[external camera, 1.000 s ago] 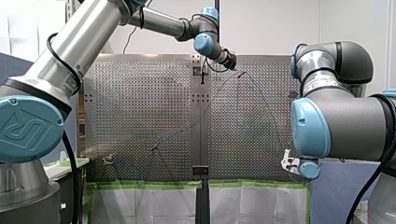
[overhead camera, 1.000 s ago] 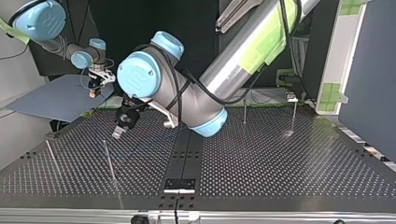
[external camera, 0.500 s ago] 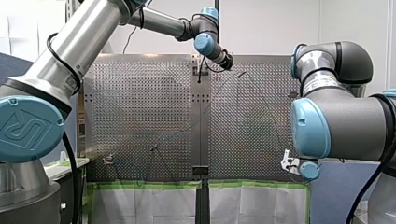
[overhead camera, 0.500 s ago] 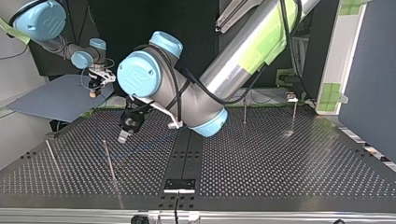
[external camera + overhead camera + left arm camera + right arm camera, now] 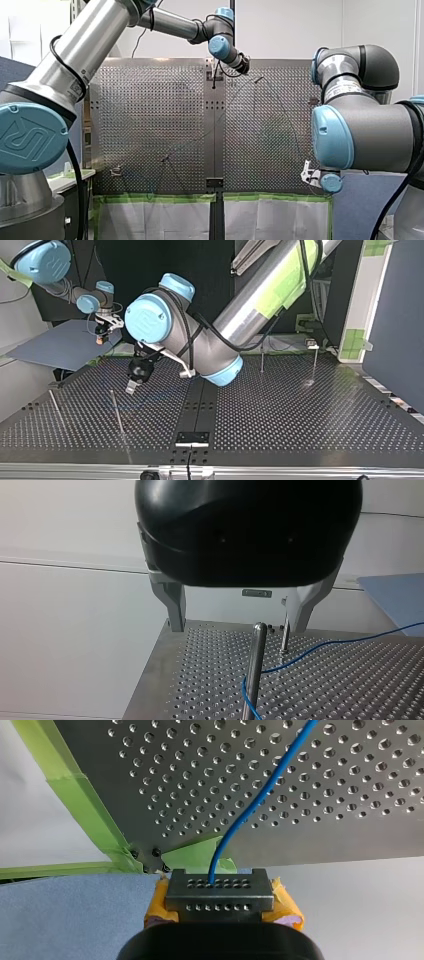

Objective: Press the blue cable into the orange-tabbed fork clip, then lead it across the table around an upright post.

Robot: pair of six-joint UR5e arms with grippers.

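Observation:
In the right wrist view my right gripper (image 5: 220, 892), with yellow pads, is shut on the blue cable (image 5: 250, 805), which runs out over the perforated table. It hangs past the table's corner (image 5: 306, 172), at the top view's far left (image 5: 101, 337). My left gripper (image 5: 237, 627) stands open with nothing between its metal fingers. Just ahead of it the blue cable (image 5: 320, 647) loops around an upright post (image 5: 256, 665). My left gripper hovers at the far side of the table (image 5: 245, 65), beside that post (image 5: 117, 412). A small clip (image 5: 312, 344) stands at the top view's far right.
Several more thin posts rise from the perforated table (image 5: 300, 420): one (image 5: 55, 407) at the top view's left, two (image 5: 261, 360) at its far right. Green tape (image 5: 160, 198) lines the table's far edge. A blue sheet (image 5: 55, 347) lies beyond the corner under my right gripper.
My left gripper has shifted a little along the table, nearer the top view's camera, and stays open. My right gripper has kept its place and its hold on the cable.

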